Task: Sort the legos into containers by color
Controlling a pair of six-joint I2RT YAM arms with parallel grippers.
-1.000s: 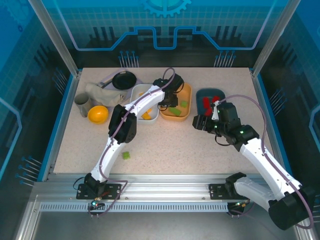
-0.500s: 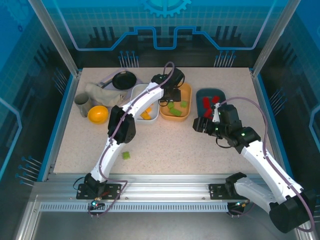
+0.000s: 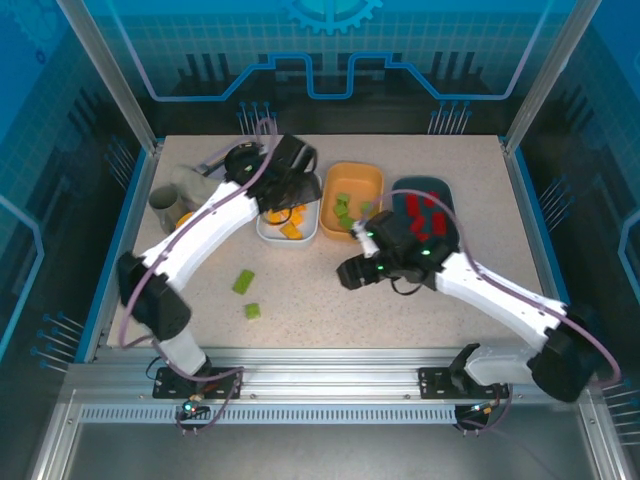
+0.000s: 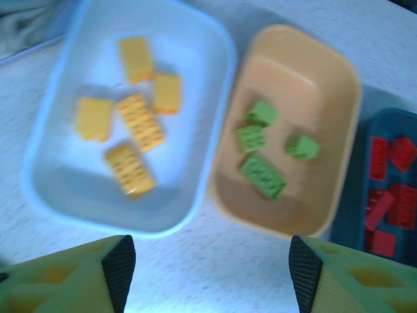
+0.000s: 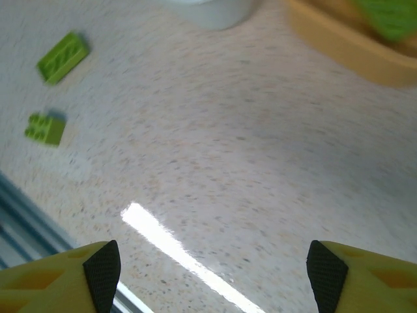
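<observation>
From above, three trays sit in a row at the far middle of the surface (image 3: 330,310): the white tray (image 3: 300,238), the orange tray (image 3: 372,182) just to its right, and the dark teal tray (image 3: 425,184) beyond that. The left claw (image 3: 283,195) hangs over the white tray, above the yellow legos (image 3: 292,229) inside it. Green legos (image 3: 345,213) lie in the orange tray and red legos (image 3: 425,216) in the dark teal tray. The right claw (image 3: 350,273) hovers well above bare surface, in front of the orange tray. Two loose green legos (image 3: 243,282) lie apart from the trays, nearer the left arm's base, one behind the other. In the left wrist view, the left claw (image 4: 212,274) is spread wide with nothing between its fingers (image 4: 120,270); below it five yellow legos (image 4: 138,120) lie in the white tray (image 4: 39,176), four green legos (image 4: 262,175) in the orange tray (image 4: 326,85), and red legos (image 4: 384,195) in the dark teal tray (image 4: 348,215) at the right edge. In the right wrist view, the right claw (image 5: 215,270) is also spread and empty above the speckled surface (image 5: 228,150), with the two loose green legos (image 5: 62,57) at the upper left and the orange tray (image 5: 339,45) in the top right corner.
</observation>
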